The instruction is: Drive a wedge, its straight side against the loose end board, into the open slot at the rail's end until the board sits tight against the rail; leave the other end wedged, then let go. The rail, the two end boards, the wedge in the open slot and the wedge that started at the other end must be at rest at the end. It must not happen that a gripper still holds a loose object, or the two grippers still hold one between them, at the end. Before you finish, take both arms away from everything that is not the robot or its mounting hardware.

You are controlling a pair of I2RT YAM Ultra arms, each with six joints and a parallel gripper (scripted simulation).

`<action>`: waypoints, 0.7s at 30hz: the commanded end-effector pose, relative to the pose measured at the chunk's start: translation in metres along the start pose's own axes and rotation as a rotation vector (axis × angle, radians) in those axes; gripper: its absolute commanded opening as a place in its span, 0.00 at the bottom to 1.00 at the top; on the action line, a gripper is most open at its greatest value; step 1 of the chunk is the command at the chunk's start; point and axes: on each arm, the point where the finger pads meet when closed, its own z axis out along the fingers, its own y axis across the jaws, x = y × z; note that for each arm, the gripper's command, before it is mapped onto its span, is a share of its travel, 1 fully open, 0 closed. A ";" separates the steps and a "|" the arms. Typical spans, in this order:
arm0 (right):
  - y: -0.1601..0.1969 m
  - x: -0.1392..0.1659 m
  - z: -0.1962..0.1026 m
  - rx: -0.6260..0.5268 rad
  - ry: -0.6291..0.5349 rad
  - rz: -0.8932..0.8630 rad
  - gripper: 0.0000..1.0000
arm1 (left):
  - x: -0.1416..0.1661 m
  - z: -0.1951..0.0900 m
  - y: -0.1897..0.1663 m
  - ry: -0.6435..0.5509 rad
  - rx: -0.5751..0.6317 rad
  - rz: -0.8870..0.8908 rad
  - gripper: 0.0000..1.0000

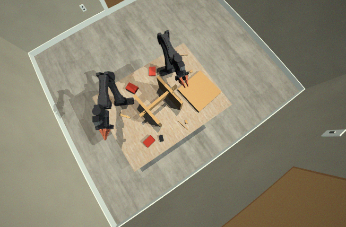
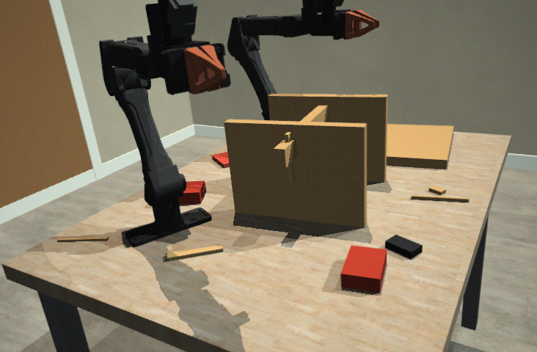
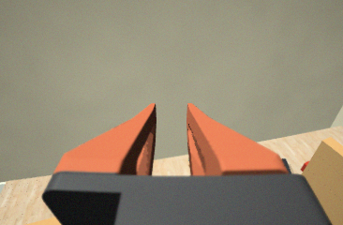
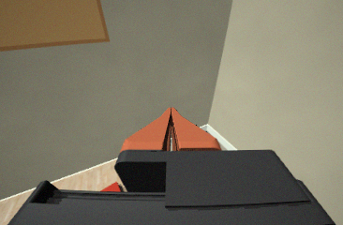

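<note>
Two upright end boards stand on the table, joined by a rail (image 2: 317, 114). The near end board (image 2: 298, 174) has a wedge standing in the rail's slot on its outer face. The far end board (image 2: 344, 124) stands behind it; its outer face is hidden. A loose wedge (image 2: 194, 251) lies flat on the table near the right arm's base. My right gripper (image 2: 205, 68) is shut and empty, raised high above the table edge; it also shows in the right wrist view (image 4: 171, 112). My left gripper (image 2: 360, 23) is high above the far board, fingers slightly apart with nothing between them.
A flat tan panel (image 2: 419, 145) lies at the back of the table. A red block (image 2: 364, 268) and a black block (image 2: 403, 246) lie in front of the near board. Other red blocks (image 2: 192, 192) sit by the two arms' bases. Thin sticks (image 2: 439, 199) lie at both sides.
</note>
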 end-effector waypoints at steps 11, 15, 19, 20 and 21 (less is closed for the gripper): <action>0.001 -0.011 -0.001 0.004 -0.018 -0.006 0.00 | -0.015 -0.002 0.001 -0.043 -0.004 -0.004 0.21; 0.006 -0.028 -0.006 -0.011 -0.066 -0.006 0.00 | -0.019 0.000 0.000 -0.048 -0.005 -0.007 0.21; 0.000 -0.031 -0.008 0.005 -0.074 -0.008 0.00 | -0.020 -0.001 0.000 -0.051 -0.004 -0.007 0.21; -0.002 -0.032 -0.008 0.010 -0.076 -0.009 0.00 | -0.019 0.000 0.000 -0.049 -0.003 -0.007 0.21; -0.001 -0.032 -0.009 0.008 -0.078 -0.009 0.00 | -0.019 0.000 -0.001 -0.049 -0.003 -0.007 0.21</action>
